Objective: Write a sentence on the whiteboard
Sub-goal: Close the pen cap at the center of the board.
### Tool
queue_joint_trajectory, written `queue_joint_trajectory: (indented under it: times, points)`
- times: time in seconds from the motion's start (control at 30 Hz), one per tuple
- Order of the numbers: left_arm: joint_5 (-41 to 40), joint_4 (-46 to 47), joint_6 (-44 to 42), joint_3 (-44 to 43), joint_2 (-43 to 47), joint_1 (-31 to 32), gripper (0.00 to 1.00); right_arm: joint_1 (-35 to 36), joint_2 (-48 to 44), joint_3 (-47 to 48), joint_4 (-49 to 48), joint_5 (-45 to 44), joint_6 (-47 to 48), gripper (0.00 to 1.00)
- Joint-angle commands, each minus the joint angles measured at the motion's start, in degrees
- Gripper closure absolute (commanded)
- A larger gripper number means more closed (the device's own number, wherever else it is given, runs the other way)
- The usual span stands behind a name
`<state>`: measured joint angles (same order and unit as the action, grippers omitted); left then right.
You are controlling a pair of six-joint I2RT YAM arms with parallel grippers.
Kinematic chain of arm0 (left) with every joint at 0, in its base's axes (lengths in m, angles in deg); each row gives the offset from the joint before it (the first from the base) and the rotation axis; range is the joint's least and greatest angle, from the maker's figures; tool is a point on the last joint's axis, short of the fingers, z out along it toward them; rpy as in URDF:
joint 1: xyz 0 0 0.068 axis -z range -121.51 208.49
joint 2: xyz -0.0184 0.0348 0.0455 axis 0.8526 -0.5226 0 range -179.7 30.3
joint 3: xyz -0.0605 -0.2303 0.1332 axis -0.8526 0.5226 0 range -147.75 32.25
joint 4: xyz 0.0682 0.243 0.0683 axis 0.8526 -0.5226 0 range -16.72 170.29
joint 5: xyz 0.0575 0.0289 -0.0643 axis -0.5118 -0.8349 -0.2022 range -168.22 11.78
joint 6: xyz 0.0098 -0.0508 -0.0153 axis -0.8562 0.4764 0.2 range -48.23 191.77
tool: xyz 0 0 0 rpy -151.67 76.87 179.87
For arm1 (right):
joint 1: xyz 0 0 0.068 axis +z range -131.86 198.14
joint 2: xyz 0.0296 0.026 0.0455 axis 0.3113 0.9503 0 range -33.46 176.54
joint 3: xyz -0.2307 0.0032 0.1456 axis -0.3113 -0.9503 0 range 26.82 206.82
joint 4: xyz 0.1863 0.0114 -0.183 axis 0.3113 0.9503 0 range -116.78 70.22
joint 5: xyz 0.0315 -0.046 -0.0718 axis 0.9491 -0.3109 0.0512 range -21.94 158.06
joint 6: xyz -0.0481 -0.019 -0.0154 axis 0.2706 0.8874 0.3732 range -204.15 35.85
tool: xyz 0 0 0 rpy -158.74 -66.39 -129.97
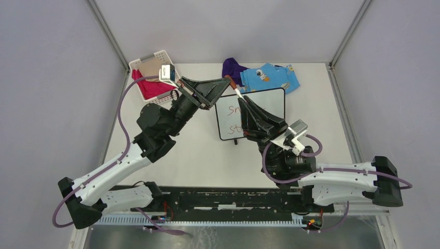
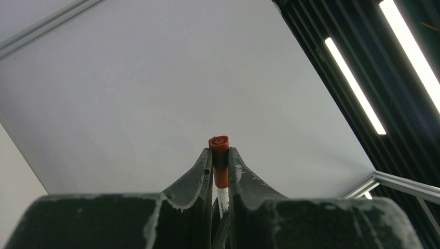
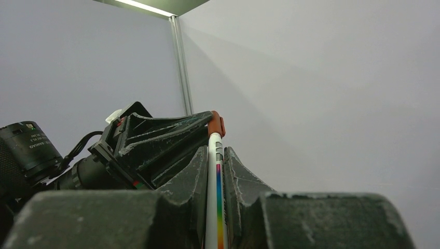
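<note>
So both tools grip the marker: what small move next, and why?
Probably open the left tool and back off: the red cap already sits on the white marker that the right tool holds, and the black-framed whiteboard shows writing.

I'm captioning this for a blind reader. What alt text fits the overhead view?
Two robot arms meet over the far left corner of a whiteboard: the right gripper holds a marker, the left gripper grips its cap. Red handwriting partly shows on the board; a basket and clothes lie behind.
</note>
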<state>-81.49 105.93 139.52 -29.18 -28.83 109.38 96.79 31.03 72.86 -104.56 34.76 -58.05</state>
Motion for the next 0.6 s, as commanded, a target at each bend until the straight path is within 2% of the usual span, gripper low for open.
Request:
queue_joint_trajectory:
  times: [0.0,0.57]
  points:
    - [1.5,1.1,-3.0,-0.3,0.1,2.5,0.98,-0.2,0.6,3.0,-2.7,-1.9,1.3,1.00]
    - [2.9,1.1,-4.3,1.1,-1.9,8.1,0.98,-0.3,0.4,3.3,-0.8,-1.2,0.9,1.00]
